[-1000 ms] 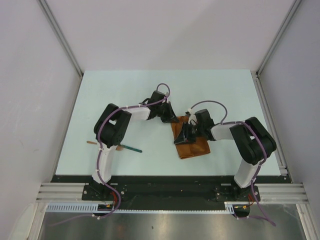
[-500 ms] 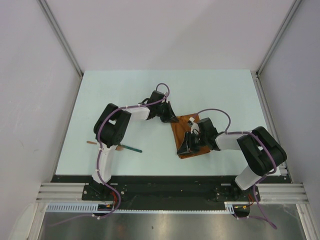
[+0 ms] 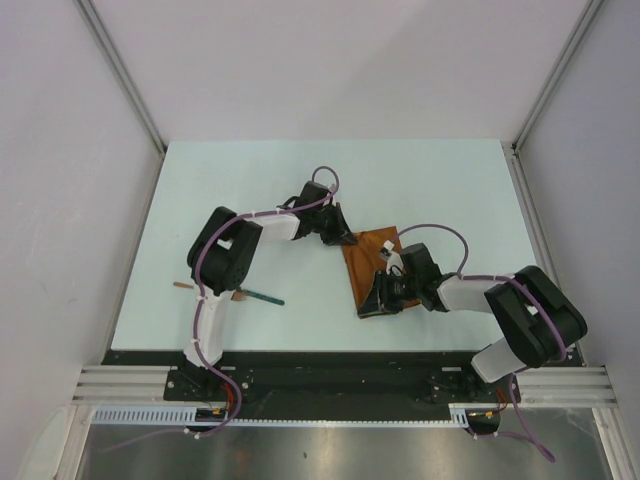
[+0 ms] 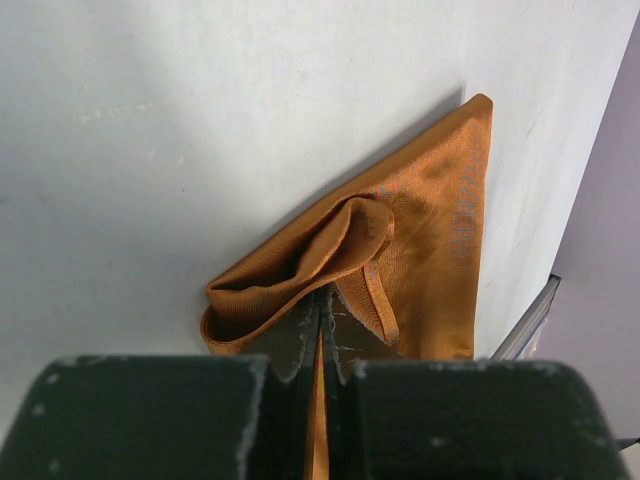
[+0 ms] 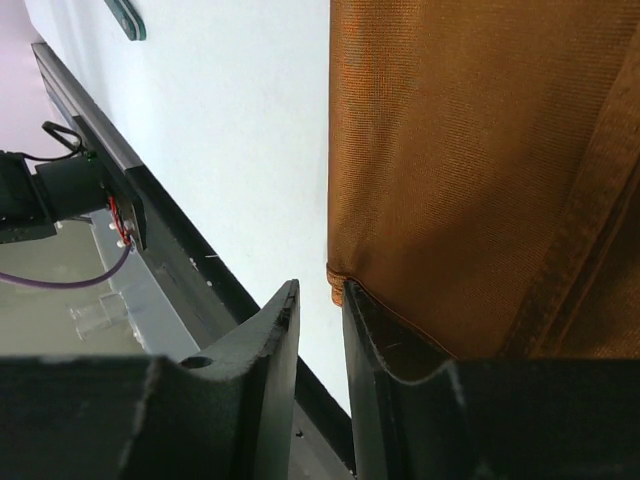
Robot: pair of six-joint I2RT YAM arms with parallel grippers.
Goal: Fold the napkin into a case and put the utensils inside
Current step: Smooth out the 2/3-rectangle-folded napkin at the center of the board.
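Note:
The rust-orange napkin (image 3: 368, 262) lies folded in layers at mid-table, tilted. My left gripper (image 3: 347, 240) is shut on its far-left corner. In the left wrist view the cloth (image 4: 430, 240) bulges up in a loose fold just ahead of that gripper (image 4: 325, 295). My right gripper (image 3: 372, 300) sits at the napkin's near-left corner, open by a narrow gap. In the right wrist view the gripper (image 5: 320, 288) shows bare table in that gap, and one finger overlaps the napkin's (image 5: 480, 150) edge. The teal-handled utensil (image 3: 262, 296) (image 5: 125, 15) and the wooden one (image 3: 183, 285) lie on either side of the left arm.
The black rail (image 3: 340, 357) (image 5: 150, 200) runs along the table's near edge, close to the right gripper. Grey walls and aluminium posts (image 3: 540, 240) enclose the table on three sides.
The right arm has slid toward the near edge, along the napkin from the middle of its left edge to its near-left corner. The left arm has kept its hold and place.

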